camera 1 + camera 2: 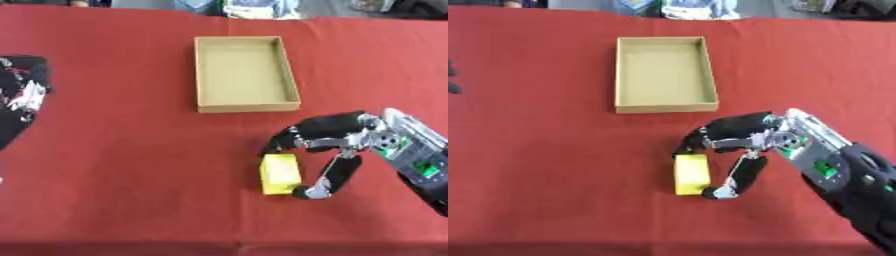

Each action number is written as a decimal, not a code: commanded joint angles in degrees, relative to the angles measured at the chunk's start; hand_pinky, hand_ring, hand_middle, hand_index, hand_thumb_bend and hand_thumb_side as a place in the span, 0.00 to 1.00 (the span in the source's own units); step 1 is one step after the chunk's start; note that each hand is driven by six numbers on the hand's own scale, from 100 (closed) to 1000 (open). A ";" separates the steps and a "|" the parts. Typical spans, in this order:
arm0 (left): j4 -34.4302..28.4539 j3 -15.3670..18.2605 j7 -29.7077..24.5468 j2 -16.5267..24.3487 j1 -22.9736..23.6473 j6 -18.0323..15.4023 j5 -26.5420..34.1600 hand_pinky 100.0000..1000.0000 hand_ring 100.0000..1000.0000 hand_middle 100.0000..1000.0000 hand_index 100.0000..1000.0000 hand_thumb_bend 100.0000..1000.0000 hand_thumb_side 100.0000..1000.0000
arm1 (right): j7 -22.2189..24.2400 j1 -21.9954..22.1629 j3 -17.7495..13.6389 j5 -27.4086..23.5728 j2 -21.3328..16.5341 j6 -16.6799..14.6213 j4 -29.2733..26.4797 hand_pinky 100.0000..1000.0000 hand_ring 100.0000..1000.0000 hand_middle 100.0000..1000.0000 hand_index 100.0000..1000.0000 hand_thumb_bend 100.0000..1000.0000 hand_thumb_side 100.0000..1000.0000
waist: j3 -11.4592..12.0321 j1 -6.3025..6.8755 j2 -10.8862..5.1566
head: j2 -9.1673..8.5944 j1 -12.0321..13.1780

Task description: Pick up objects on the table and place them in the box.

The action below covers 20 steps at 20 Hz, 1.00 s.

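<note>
The right hand [337, 145] curled around the yellow block [280, 173] on the tabletop [131, 175], fingers above, thumb below, apparently not fully closed. If lifted early, the block could slip before reaching the box [246, 73] beyond the fingertips.

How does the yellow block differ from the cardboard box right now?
The yellow block is bright yellow, solid and small; the cardboard box is tan, open-topped, empty and much larger. The block lies near the table's front with the right hand curled around it; the box sits farther back, untouched. Both are rectangular and rest on the red tablecloth.
</note>
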 commanded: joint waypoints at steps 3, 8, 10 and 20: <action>-0.90 0.24 0.03 1.01 -0.75 0.07 0.12 0.62 0.47 0.54 0.68 0.16 0.58 | -0.64 -0.31 -0.97 0.26 -0.79 -0.12 -0.42 0.69 0.78 0.80 0.87 0.22 0.30 | 0.01 0.16 -0.79 | -0.15 -0.18; -0.89 0.24 -0.01 0.96 -0.75 0.10 0.13 0.62 0.47 0.54 0.68 0.16 0.58 | -1.63 -0.24 -1.20 -0.01 -0.87 -0.23 -0.64 0.69 0.77 0.79 0.77 0.21 0.30 | -0.02 0.08 -0.78 | -0.05 -0.07; -0.90 0.25 0.00 0.97 -0.76 0.10 0.15 0.62 0.47 0.54 0.68 0.16 0.58 | -2.16 -0.21 -1.37 -0.28 -0.97 -0.23 -0.83 0.68 0.77 0.78 0.74 0.20 0.29 | -0.04 0.08 -0.80 | -0.04 -0.05; -0.96 0.15 -0.12 1.15 -0.56 0.08 0.24 0.62 0.47 0.54 0.68 0.16 0.58 | -3.78 -3.97 -4.06 -6.56 -4.79 3.40 -5.53 0.68 0.77 0.77 0.71 0.20 0.28 | -0.06 -0.25 -1.24 | 0.11 0.03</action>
